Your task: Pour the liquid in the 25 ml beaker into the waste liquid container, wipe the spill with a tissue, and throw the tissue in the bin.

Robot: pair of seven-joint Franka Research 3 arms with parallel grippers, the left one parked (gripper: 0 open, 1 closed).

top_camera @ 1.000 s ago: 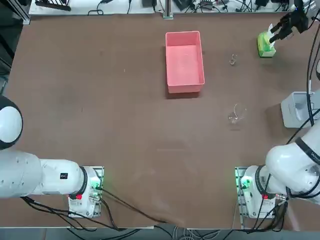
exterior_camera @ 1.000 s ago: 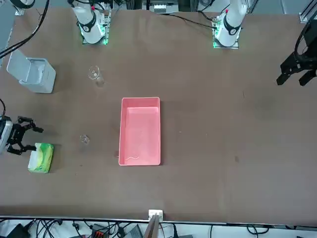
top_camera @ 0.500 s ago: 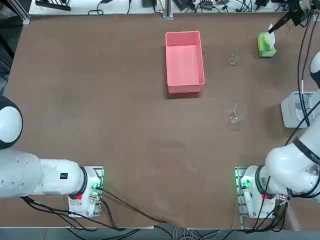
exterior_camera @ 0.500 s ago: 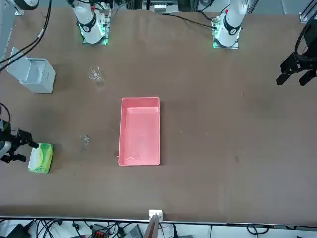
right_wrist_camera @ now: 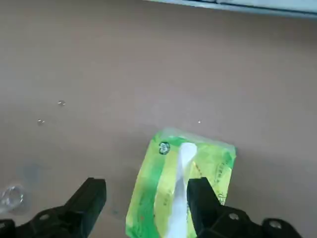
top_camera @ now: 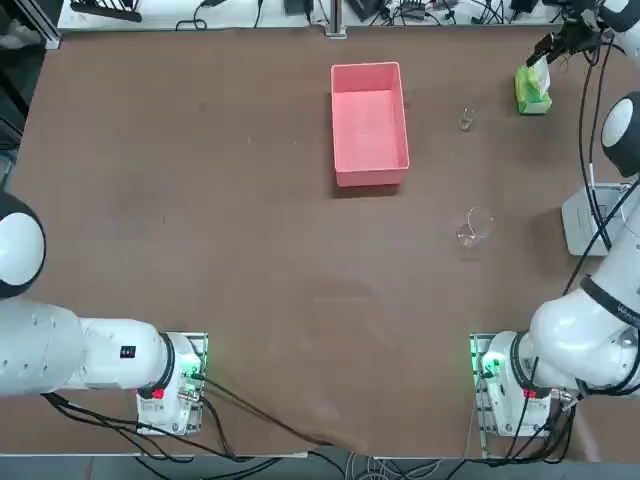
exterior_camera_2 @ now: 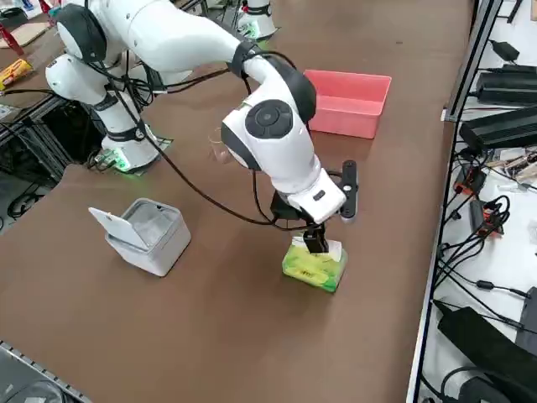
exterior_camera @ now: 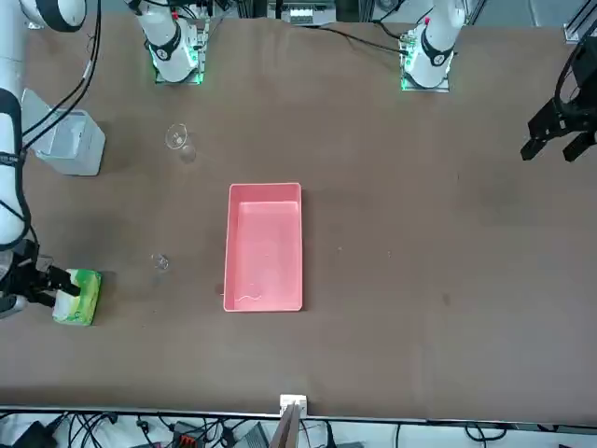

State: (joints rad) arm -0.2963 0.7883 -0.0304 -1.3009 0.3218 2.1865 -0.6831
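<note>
**Right gripper over the green tissue pack, jaws open**

Wrist view: the right gripper (right_wrist_camera: 143, 201) hangs above the green tissue pack (right_wrist_camera: 182, 191), jaws spread wide and holding nothing — one finger over the white tissue (right_wrist_camera: 181, 173) sticking up from the pack.

Top view: the pack sits at 1 o'clock on the table (top_camera: 200, 200), the 25 ml beaker (top_camera: 466, 120) left of it, beside the pink tray (top_camera: 369, 122) — the larger beaker (top_camera: 472, 228) stands nearer.

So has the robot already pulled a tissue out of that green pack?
No, the white tissue still sticks out of the green pack, and the open right gripper holds nothing.
</note>
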